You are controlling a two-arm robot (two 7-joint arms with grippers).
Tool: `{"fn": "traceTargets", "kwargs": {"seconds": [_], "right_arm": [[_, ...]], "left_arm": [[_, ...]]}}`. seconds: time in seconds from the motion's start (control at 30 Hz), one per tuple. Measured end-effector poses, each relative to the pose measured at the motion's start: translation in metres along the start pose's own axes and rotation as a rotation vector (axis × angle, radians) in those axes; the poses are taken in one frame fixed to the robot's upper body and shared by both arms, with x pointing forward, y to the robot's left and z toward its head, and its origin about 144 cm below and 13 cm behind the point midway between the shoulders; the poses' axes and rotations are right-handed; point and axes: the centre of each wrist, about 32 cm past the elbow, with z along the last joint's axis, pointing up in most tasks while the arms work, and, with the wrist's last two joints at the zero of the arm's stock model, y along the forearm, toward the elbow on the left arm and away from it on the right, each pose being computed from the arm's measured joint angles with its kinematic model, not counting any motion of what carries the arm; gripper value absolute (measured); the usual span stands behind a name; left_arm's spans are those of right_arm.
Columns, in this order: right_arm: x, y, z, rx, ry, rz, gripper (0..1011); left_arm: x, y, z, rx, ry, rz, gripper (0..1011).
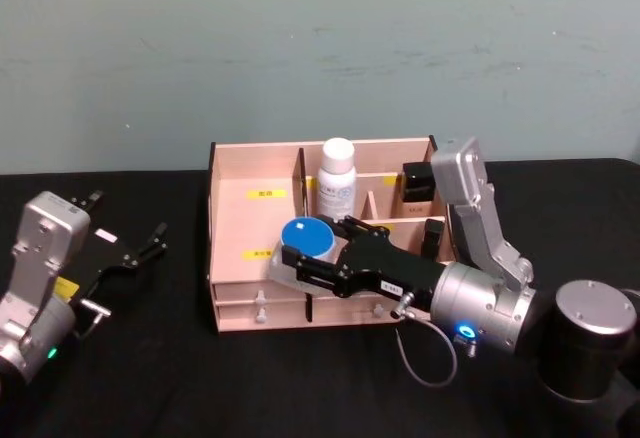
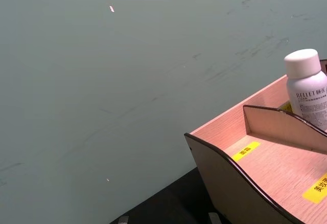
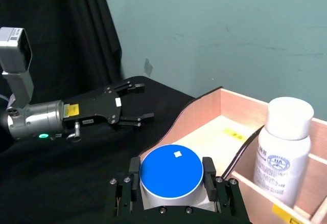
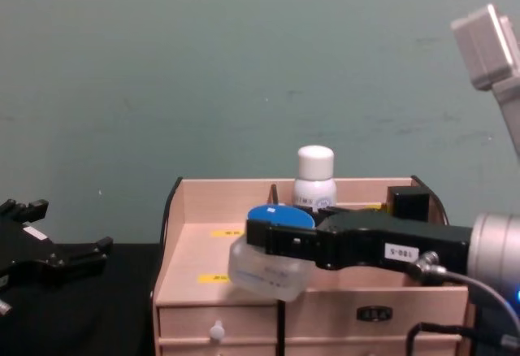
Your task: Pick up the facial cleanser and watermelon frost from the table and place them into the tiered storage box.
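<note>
Above the front left compartment of the tiered storage box (image 1: pixel 235 220), a blue-lidded jar (image 1: pixel 305 234) with a clear body hangs tilted, clamped between the fingers of the right gripper (image 1: pixel 300 261), which are set wide apart against its sides. Behind it, a white bottle (image 1: pixel 336 180) stands upright in a rear compartment. Left of the box, well apart from it, the left gripper (image 1: pixel 130 248) hangs over the black table (image 1: pixel 180 378) with its fingers spread wide, holding nothing.
</note>
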Motion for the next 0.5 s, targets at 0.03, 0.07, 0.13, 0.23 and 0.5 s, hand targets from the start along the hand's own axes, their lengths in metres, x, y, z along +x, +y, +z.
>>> {"fn": "traceTargets", "kwargs": {"seconds": [0.03, 0.07, 0.13, 0.23, 0.5], "right_arm": [[0.003, 0.003, 0.000, 0.002, 0.000, 0.003, 736], [0.004, 0.004, 0.001, 0.002, 0.000, 0.007, 736], [0.008, 0.009, 0.002, 0.003, -0.001, 0.015, 736], [0.016, 0.015, 0.003, 0.004, -0.002, 0.025, 736], [0.034, 0.027, 0.009, 0.010, -0.005, 0.034, 736]], "left_arm": [[0.000, 0.000, 0.000, 0.000, 0.000, 0.000, 1010], [0.000, 0.000, 0.000, 0.000, 0.000, 0.000, 1010], [0.000, 0.000, 0.000, 0.000, 0.000, 0.000, 1010], [0.000, 0.000, 0.000, 0.000, 0.000, 0.000, 1010], [0.000, 0.000, 0.000, 0.000, 0.000, 0.000, 1010]]}}
